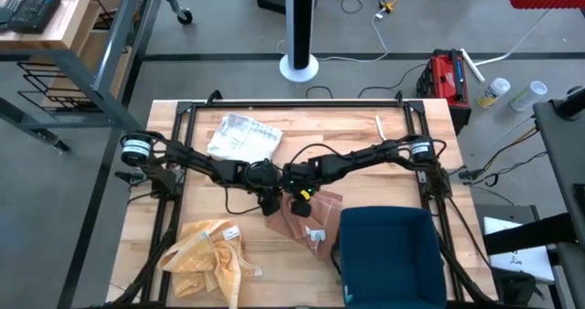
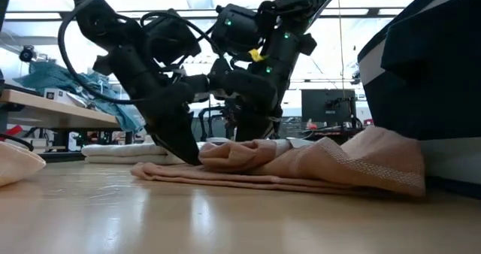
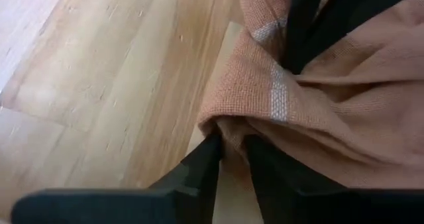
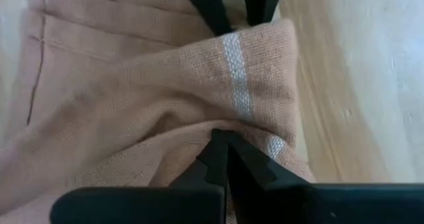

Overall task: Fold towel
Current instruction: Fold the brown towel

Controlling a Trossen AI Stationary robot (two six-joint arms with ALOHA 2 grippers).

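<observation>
A salmon towel (image 1: 315, 216) with a white stripe lies bunched and partly folded on the wooden table's middle, and both grippers meet over its left end. My left gripper (image 3: 232, 151) stands slightly open at the towel's folded edge (image 2: 225, 155). My right gripper (image 4: 223, 144) is shut on a raised fold just beside it. In the low view the left fingers (image 2: 188, 152) slant down to the table, and the right fingers (image 2: 249, 130) come down behind them. My left gripper has its fingertips on either side of the towel's folded edge (image 3: 228, 128), near the white stripe. Cloth bulges into the small gap between them. The fingers slant down from the table's left. That edge rests on the table. My right gripper pinches a raised fold of the towel (image 4: 222, 126) between its two fingers, close to the white stripe; several layers seem gathered there. The fingers slant down from the table's right. The rest of the towel lies slack on the table.
A crumpled yellow cloth (image 1: 210, 254) lies at the near left. A dark blue bin stands at the near right, close to the towel. A folded white towel lies at the far middle. A dark frame (image 1: 183, 117) edges the table.
</observation>
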